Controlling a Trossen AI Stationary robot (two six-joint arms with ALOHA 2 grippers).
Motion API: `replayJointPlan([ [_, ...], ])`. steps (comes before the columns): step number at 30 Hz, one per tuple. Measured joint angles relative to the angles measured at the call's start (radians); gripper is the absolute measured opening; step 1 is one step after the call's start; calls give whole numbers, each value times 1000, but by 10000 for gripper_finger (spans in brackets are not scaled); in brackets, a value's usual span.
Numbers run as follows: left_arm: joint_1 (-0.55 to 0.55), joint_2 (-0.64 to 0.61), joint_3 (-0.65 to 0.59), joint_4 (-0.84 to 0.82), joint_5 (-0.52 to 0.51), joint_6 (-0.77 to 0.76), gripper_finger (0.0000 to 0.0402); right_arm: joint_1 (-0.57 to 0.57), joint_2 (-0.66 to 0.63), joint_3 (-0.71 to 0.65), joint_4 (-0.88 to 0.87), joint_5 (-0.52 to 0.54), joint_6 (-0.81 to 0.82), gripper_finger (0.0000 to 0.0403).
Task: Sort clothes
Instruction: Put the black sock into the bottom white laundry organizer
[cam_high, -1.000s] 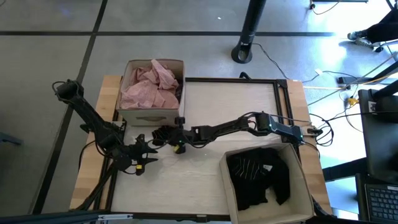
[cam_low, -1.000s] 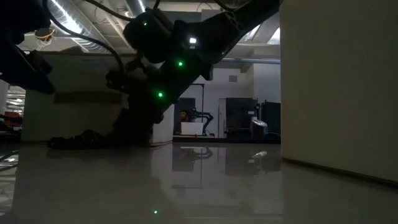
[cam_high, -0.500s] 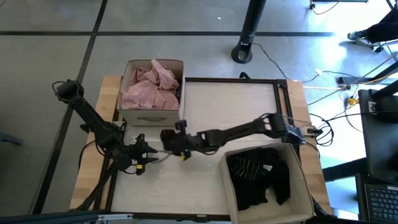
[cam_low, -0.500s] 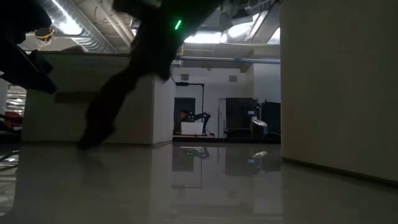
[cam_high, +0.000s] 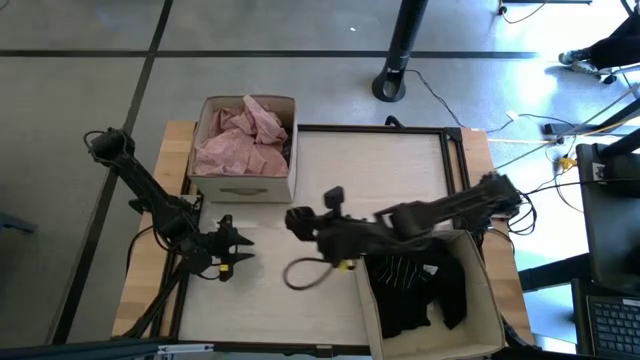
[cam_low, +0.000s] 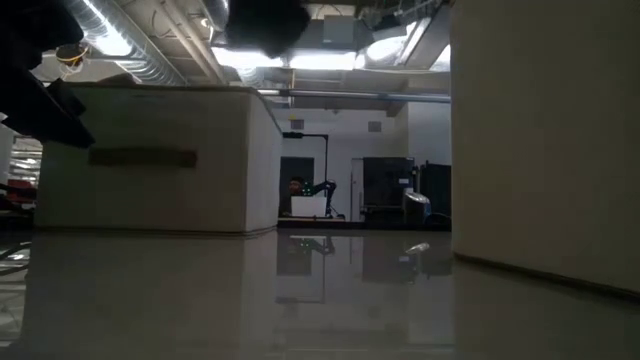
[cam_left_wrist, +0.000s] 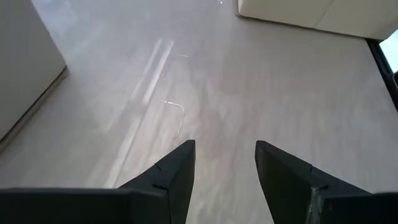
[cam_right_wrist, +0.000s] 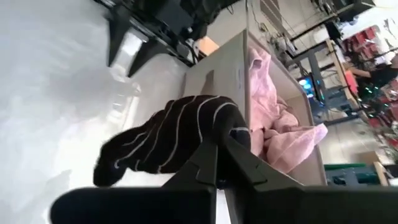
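Since a second ago, right gripper (cam_high: 300, 222) rose and moved right, still pointing toward nine o'clock, jaws shut on a striped sock (cam_right_wrist: 163, 140). Step: carrying. Next, drop it in the box (cam_high: 480, 300). Left gripper (cam_high: 240, 250) waited, jaws open.

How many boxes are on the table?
2. One box sits at the table's far left, full of pink clothes. The other box is at the near right, with black striped clothes inside. More could be hidden outside the pictures.

Bare table (cam_high: 380, 165) between two flanking boxes: pink-filled box (cam_high: 245, 150), dark-clothes box (cam_high: 425, 290).
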Motion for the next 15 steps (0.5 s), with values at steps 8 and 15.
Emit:
replayJointPlan([
  [8,0,0,0,1,-20,0,159,120,-182,0,-188,-52,162,19],
  [15,0,0,0,1,-34,3,159,258,-310,0,-368,-201,466,20],
])
